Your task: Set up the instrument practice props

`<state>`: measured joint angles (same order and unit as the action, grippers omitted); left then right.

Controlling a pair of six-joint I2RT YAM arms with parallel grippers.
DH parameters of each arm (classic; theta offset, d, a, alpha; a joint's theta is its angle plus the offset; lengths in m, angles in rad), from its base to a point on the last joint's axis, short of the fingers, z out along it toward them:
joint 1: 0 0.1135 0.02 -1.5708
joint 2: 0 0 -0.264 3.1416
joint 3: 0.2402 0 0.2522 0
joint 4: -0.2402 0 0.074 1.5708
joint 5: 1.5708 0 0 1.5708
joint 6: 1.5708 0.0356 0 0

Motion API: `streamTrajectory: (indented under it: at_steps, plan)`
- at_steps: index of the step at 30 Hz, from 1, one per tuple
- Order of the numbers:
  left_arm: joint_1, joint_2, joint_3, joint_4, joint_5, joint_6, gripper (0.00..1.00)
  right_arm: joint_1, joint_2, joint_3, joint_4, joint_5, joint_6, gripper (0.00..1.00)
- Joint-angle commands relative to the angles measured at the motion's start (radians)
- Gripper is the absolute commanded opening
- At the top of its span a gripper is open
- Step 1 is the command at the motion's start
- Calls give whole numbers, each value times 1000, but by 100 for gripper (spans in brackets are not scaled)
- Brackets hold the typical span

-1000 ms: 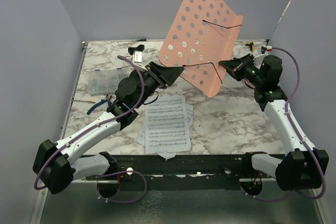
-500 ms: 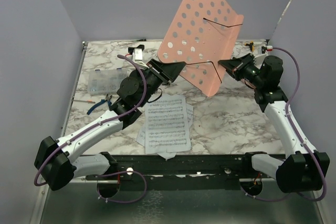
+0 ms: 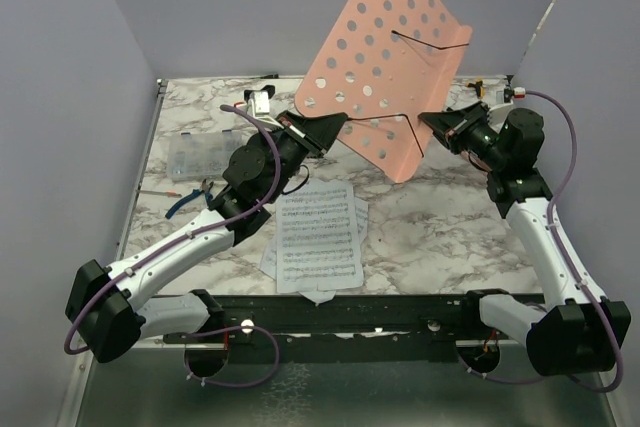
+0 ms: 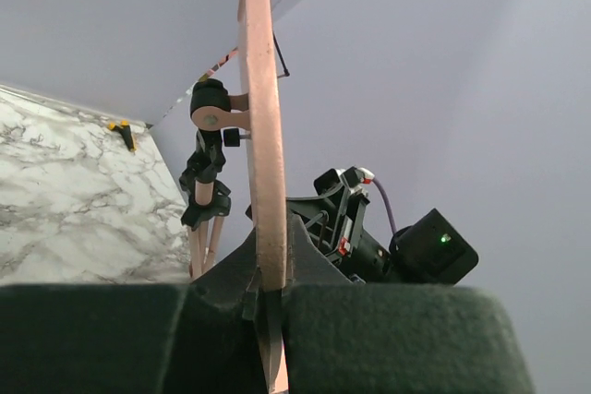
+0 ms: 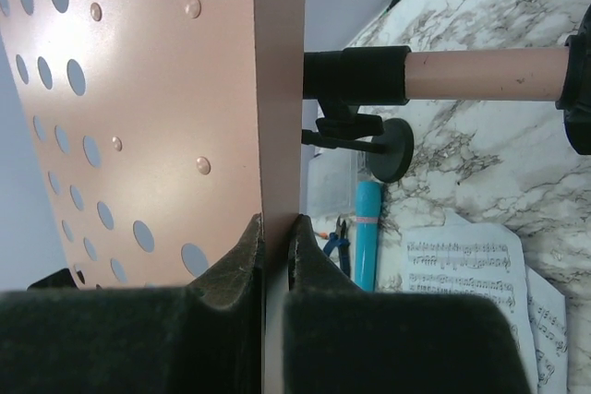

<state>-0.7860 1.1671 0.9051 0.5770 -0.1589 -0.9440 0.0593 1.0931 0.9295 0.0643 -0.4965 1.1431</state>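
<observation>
The pink music stand (image 3: 385, 52) is held up off the table, its hole-punched panel tilted. My left gripper (image 3: 337, 125) is shut on the panel's lower left edge, and the left wrist view shows the thin pink edge (image 4: 261, 136) pinched between the jaws of that gripper (image 4: 271, 274). My right gripper (image 3: 428, 125) is shut on the panel's lower right edge (image 5: 280, 89). The stand's pole (image 5: 480, 76) and folded legs (image 4: 205, 228) hang behind the panel. White sheet-music pages (image 3: 318, 232) lie at the table's front middle. A blue cylindrical item lies on the table.
A clear compartment box (image 3: 198, 155) sits at the left, with blue-handled pliers (image 5: 337, 239) near it. A small yellow-and-black object (image 3: 478, 87) lies at the back right corner. Grey walls close in the table on three sides.
My left gripper has closed on the panel's left edge. The panel has risen a little, with both grippers following it.
</observation>
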Motion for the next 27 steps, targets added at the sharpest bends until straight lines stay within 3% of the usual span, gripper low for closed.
streamTrajectory:
  at_steps: [1,5,10,21,27]
  plan:
    - [-11,-7,15,37,-38,-71,0,17,-79,26,177,-76,44,1]
    - [-15,-15,24,36,-26,-57,0,17,-85,26,159,-60,11,3]
    - [-24,-19,55,31,1,-30,0,18,-82,31,159,-56,-18,13]
    - [-41,22,187,-25,97,100,0,17,-71,177,-39,12,-240,73]
    - [-41,29,232,-84,84,153,0,17,-110,186,-152,113,-392,89]
